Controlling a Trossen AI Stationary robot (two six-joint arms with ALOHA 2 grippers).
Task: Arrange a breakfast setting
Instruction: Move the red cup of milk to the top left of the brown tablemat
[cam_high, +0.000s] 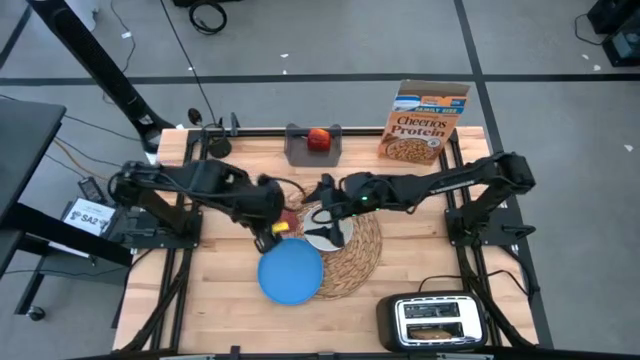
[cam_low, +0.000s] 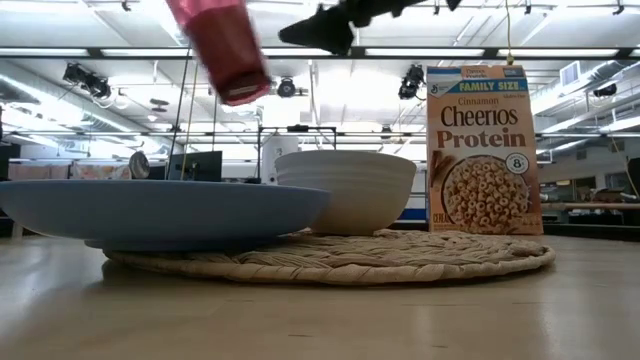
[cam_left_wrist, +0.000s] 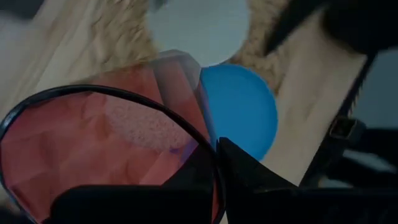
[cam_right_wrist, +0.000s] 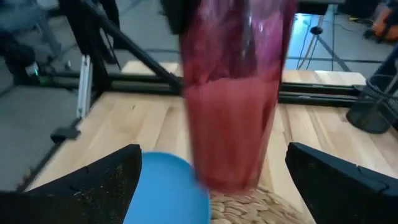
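Cup (cam_low: 222, 50): red, held off the worktop (cam_high: 220, 310) in the clenched left pincer (cam_high: 272, 228), over the mat's (cam_low: 400, 255) left edge; its top is cut off in the low view.
Right pincer (cam_high: 322, 213): released, fingers spread, above the bowl (cam_low: 345, 188), partly hiding it from overhead.
Plate (cam_high: 291, 272): blue, overlapping the mat's front-left edge.
Box (cam_high: 425, 123): upright near the back edge.
Apple (cam_high: 318, 138): on the tray (cam_high: 297, 150), back centre.
Toaster (cam_high: 436, 322): front-right corner, contents unclear.
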